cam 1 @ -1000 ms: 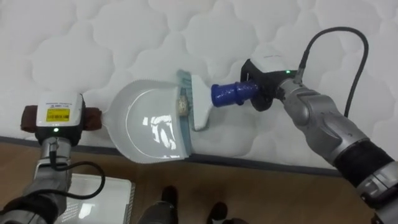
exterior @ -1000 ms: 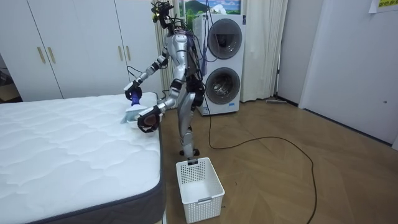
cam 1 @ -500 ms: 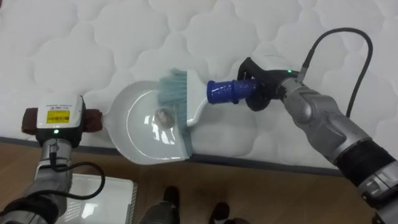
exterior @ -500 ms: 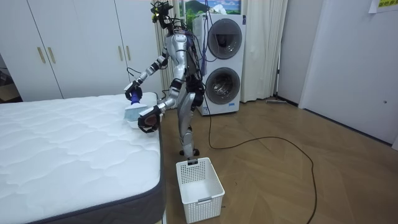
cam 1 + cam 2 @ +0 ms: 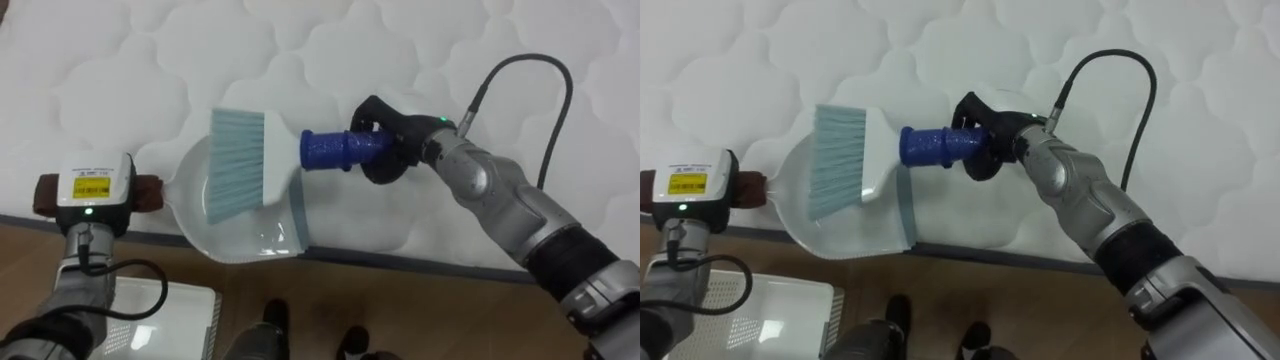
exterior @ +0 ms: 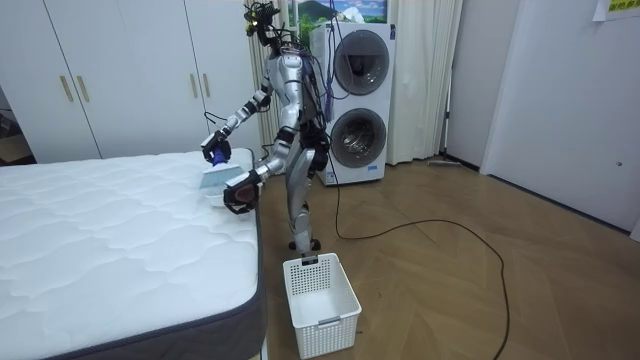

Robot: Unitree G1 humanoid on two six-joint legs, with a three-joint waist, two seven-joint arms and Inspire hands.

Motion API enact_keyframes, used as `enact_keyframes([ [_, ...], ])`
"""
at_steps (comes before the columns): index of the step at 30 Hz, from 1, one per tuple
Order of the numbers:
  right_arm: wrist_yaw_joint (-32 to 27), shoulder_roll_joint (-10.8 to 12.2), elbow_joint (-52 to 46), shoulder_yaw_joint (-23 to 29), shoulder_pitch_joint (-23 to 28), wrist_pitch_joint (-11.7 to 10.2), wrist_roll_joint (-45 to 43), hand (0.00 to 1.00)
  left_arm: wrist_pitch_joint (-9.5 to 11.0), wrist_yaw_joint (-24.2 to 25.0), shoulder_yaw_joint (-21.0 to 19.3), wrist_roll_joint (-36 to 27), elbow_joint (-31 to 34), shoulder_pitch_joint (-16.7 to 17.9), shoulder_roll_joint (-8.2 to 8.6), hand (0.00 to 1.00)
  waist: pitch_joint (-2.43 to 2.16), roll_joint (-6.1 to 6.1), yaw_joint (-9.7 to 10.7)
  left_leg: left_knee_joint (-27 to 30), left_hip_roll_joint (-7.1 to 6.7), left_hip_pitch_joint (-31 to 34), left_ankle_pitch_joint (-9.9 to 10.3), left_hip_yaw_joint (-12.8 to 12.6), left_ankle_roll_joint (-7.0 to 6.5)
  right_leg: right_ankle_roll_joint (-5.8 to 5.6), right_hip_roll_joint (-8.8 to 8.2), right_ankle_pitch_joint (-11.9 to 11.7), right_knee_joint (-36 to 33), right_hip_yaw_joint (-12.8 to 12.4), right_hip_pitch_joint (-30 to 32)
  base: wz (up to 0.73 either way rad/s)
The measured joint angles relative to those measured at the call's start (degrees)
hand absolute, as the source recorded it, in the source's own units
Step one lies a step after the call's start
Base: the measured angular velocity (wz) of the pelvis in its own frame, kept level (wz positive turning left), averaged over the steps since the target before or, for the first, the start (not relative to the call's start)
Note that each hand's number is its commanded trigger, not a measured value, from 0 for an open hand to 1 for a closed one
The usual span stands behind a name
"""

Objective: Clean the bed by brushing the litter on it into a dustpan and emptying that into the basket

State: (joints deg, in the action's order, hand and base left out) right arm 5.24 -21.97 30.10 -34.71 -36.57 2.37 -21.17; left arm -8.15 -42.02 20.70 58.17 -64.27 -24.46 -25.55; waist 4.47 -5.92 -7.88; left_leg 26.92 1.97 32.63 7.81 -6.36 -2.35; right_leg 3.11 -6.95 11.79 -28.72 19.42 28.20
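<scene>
Right hand [image 5: 385, 150], curled round the blue brush [image 5: 240, 165] handle, is holding bristles over the dustpan [image 5: 250, 235] so we are trapping debris at the bed [image 5: 120, 60] edge; left hand [image 5: 95, 188] is steadying the pan, its grip unreadable.

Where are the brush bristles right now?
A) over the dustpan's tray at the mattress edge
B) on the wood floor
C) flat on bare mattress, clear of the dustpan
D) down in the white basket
A: the brush has its pale blue bristles lying over the tray of the dustpan at the near edge of the mattress, with its blue handle gripped in the right hand.
</scene>
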Motion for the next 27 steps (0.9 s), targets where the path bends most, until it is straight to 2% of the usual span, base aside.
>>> enact_keyframes([
  [15, -0.2, -0.4, 0.1, 0.0, 0.1, 0.0, 1.3, 1.00, 0.0, -0.1, 0.1, -0.2, -0.1, 0.0, 0.04, 1.00, -0.02, 0.02, 0.7, -0.1, -0.66, -0.1, 0.0, 0.6, -0.11, -0.28, -0.80, 0.4, -0.3, 0.9, -0.4, 0.02],
  [20, -1.1, -0.4, 0.3, 0.1, 0.8, 0.0, 3.5, 1.00, 0.0, -0.3, 0.1, -1.4, -1.1, 0.6, 0.74, 1.00, -0.04, 0.06, 1.0, -0.2, -0.64, -1.2, 0.0, 0.4, -0.12, -0.30, -0.78, 0.4, -0.4, 0.6, -1.3, 0.00],
  [23, -2.9, -0.5, 2.2, 1.3, 0.8, -0.7, 5.4, 1.00, 0.1, -0.4, -0.5, -1.9, -1.1, 0.7, 0.81, 1.00, -0.05, 0.08, 1.2, -0.3, -0.65, -1.6, 0.0, 0.6, -0.13, -0.29, -0.76, 0.4, -0.3, 0.5, -1.5, 0.00],
  [27, -5.6, -0.5, 3.8, 6.4, 2.4, -1.1, 6.6, 1.00, 1.1, -2.1, -2.3, -2.5, -1.1, 0.7, 0.84, 1.00, -0.10, 0.17, 1.6, -0.3, -0.75, -1.9, -0.1, 0.6, -0.26, -0.41, -0.82, 0.5, 0.1, 0.5, -1.9, -0.01],
])
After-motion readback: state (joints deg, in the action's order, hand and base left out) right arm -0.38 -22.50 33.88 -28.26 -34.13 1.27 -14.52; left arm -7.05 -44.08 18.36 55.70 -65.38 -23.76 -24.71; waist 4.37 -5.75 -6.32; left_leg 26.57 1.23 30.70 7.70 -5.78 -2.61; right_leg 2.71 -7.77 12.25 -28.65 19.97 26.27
